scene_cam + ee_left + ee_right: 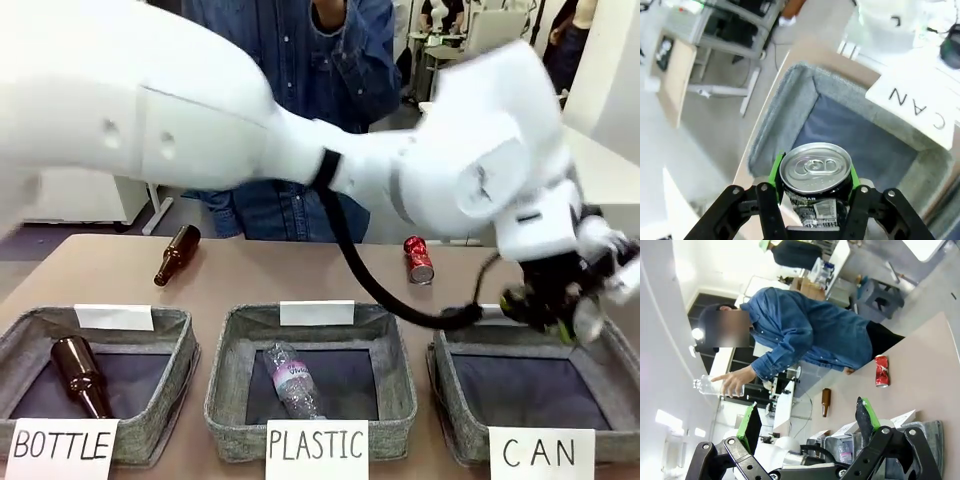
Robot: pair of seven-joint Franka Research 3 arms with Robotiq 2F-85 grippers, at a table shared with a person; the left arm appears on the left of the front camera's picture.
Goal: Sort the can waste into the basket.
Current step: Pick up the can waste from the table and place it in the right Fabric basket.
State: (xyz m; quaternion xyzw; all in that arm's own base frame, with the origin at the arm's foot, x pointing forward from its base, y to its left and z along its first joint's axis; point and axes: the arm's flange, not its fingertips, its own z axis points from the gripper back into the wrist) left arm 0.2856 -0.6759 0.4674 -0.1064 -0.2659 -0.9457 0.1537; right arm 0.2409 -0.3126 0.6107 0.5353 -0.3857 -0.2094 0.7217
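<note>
My left gripper [815, 175] is shut on the dark can [814, 169], whose silver top faces the wrist camera between the green pads [775, 169]. It hangs above the far side of the grey CAN basket [790, 115], over its dark floor. In the front view the left arm reaches across the table and this gripper [558, 303] hovers over the CAN basket [450, 352] at the right. The red can [418, 259] lies on the table behind that basket, also seen as the red can [882, 371]. My right gripper [807, 422] is open and holds nothing, raised high.
The PLASTIC basket [225, 385] holds a clear bottle [290, 380]. A brown bottle [80, 375] rests in the BOTTLE basket [180, 360], and another brown bottle [177, 254] lies on the table. The person [805, 337] at the far side holds a clear bottle [707, 385].
</note>
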